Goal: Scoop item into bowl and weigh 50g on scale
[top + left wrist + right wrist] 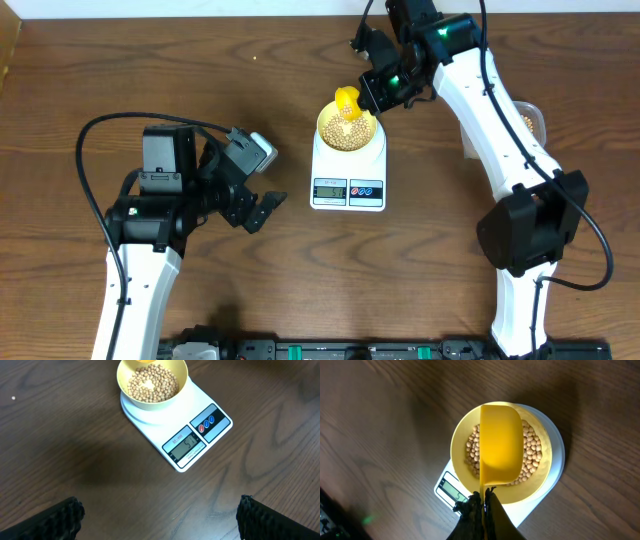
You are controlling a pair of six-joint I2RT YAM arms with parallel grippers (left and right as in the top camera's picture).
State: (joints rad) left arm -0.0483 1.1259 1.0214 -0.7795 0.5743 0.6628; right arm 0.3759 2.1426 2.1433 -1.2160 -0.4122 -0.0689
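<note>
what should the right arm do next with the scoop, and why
Probably lift the scoop up and clear of the bowl: the right gripper holds it above the beans, and the display on the scale looks like roughly 51, so more seem unneeded.

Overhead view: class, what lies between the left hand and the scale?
Only bare wooden table; the overhead view shows nothing else between the left hand and the scale.

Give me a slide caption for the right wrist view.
Right fingers hold the yellow scoop above the bowl of beans sitting on the scale.
</note>
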